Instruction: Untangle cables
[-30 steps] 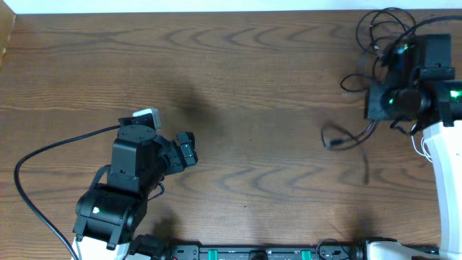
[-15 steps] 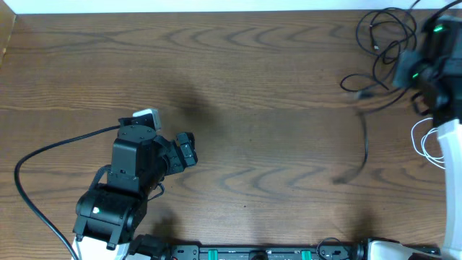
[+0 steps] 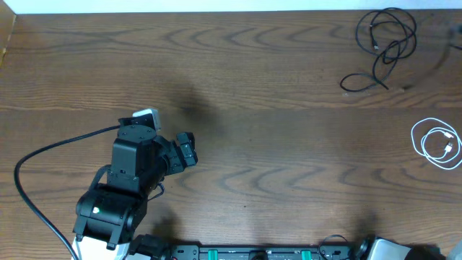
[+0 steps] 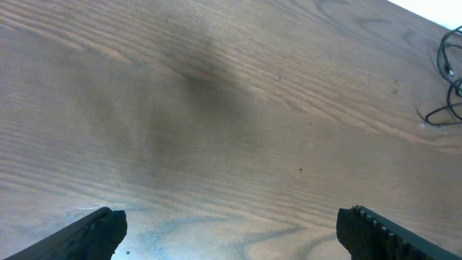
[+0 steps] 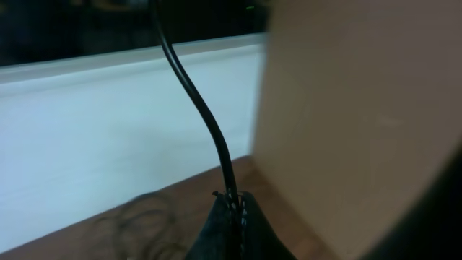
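Note:
A looped black cable [image 3: 386, 43] lies at the table's far right corner, and its edge shows in the left wrist view [image 4: 451, 79]. A coiled white cable [image 3: 437, 143] rests near the right edge. My left gripper [image 3: 186, 152] hovers over bare wood at the left, its jaws wide open with nothing between them [image 4: 231, 238]. The right gripper is outside the overhead view. In the right wrist view my right gripper [image 5: 234, 206] is shut on another black cable [image 5: 195, 101] that rises straight up from the fingertips, with blurred cable loops [image 5: 137, 217] on the table behind.
The wooden table [image 3: 274, 108] ends at a white strip along its far edge. A thick black arm cable [image 3: 36, 166] curves over the table's left side. A tan panel [image 5: 361, 108] fills the right of the right wrist view.
The right gripper has gone up and right out of the overhead view, pulling one black cable off the table. The looped black and white cables stay. The left arm has not moved.

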Tool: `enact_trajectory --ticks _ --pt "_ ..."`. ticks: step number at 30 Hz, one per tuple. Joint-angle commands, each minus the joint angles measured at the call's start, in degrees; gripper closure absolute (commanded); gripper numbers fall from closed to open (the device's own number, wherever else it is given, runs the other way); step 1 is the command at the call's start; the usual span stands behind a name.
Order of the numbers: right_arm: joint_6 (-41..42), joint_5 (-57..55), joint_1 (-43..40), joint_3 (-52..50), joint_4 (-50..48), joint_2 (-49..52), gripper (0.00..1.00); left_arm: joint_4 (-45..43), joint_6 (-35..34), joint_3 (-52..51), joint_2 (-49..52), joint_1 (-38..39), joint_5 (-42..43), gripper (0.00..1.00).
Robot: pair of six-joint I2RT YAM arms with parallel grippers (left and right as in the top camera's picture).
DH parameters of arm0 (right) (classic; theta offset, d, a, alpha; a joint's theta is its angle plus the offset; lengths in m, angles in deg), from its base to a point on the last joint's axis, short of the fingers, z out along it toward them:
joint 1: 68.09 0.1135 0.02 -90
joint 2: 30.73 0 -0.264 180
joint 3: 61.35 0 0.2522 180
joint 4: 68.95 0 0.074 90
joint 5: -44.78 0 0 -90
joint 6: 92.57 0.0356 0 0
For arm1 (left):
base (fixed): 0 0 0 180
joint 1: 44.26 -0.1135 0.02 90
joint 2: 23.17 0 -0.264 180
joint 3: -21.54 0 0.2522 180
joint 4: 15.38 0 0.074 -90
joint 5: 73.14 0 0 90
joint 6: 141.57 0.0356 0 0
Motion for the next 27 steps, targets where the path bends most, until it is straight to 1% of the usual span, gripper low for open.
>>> enact_trajectory --ticks 1,7,11,16,18,21,24,27 --pt "-2.4 0.3 -4.8 0.4 -1.6 5.6 0.99 0.2 0.5 0.3 -0.1 -0.2 -0.7 0.02" --pt "-1.0 2.6 -8.0 0.4 -5.6 16.0 0.99 0.2 0.5 0.3 -0.1 -0.2 -0.7 0.02" --pt "-5.5 4.6 -7.8 0.4 -10.5 21.1 0.99 0.2 0.5 0.3 -0.1 -0.2 -0.7 0.02" --pt "-6.1 4.7 -7.5 1.0 -20.8 22.3 0.99 0.2 0.5 0.3 -0.1 -0.2 -0.7 0.02" --pt "-6.1 4.7 -7.5 3.4 -22.7 22.3 0.99 0.2 0.5 0.3 -0.1 -0.2 -0.7 0.02" --pt "-6.1 5.8 -7.5 8.8 -22.0 22.3 0.99 0.2 0.5 0.3 -0.1 -0.2 -0.7 0.02" --pt "-4.0 12.0 -8.2 14.4 -18.0 22.3 0.99 0.2 0.5 0.3 -0.1 -0.2 -0.7 0.02" --pt "-3.7 18.3 -9.0 16.4 -16.0 22.3 0.99 0.2 0.5 0.3 -0.1 -0.2 -0.7 0.02"
